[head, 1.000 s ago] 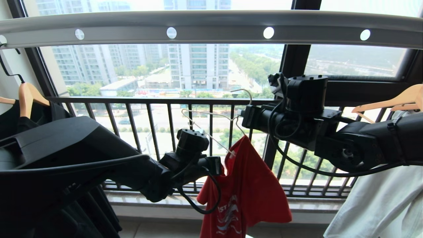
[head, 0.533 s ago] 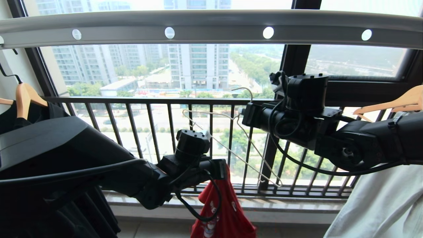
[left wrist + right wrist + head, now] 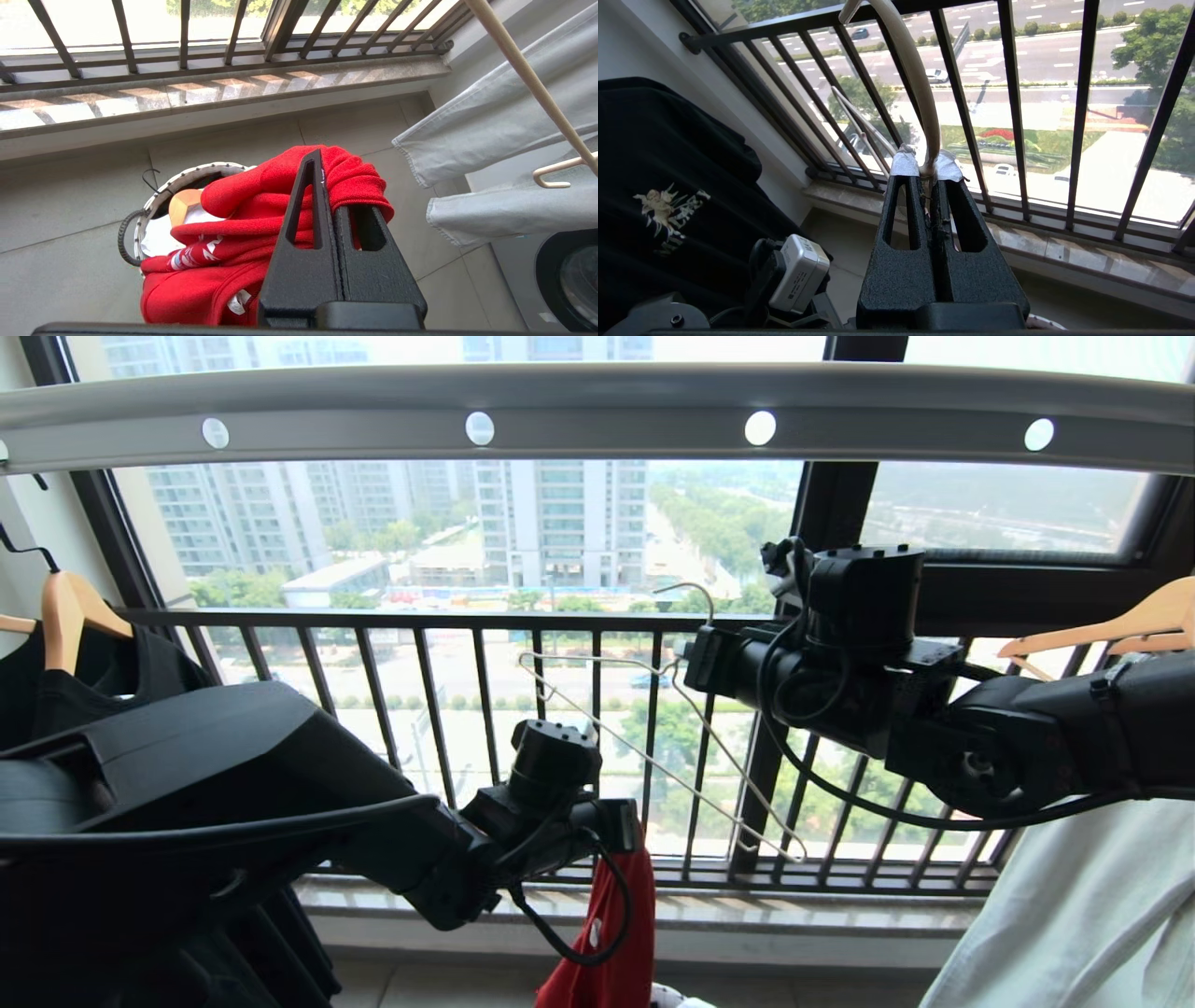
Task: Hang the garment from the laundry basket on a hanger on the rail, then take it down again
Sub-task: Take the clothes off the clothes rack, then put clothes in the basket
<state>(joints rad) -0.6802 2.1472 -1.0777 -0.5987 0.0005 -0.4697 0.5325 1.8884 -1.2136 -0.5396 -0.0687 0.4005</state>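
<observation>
The bare white wire hanger (image 3: pixel 672 747) hangs tilted below the grey rail (image 3: pixel 597 420), off it. My right gripper (image 3: pixel 695 658) is shut on its twisted neck (image 3: pixel 915 84), and the right wrist view shows the gripper (image 3: pixel 927 168) clamped on the wire. Lower and to the left, my left gripper (image 3: pixel 635 826) is shut on the red garment (image 3: pixel 616 943), which hangs down free of the hanger. In the left wrist view a bunched fold of the garment (image 3: pixel 261 205) drapes over the left gripper (image 3: pixel 327 182), above the round laundry basket (image 3: pixel 154 205) on the floor.
A wooden hanger (image 3: pixel 65 616) with a black shirt (image 3: pixel 84 681) hangs at the left. Another wooden hanger (image 3: pixel 1102 625) with a white shirt (image 3: pixel 1074 915) hangs at the right. The dark window railing (image 3: pixel 467 616) runs behind. A washing machine (image 3: pixel 560 275) stands by the wall.
The garment has come off the hanger's end and moved down with my left gripper. The hanger is now bare in the right gripper, which has hardly moved.
</observation>
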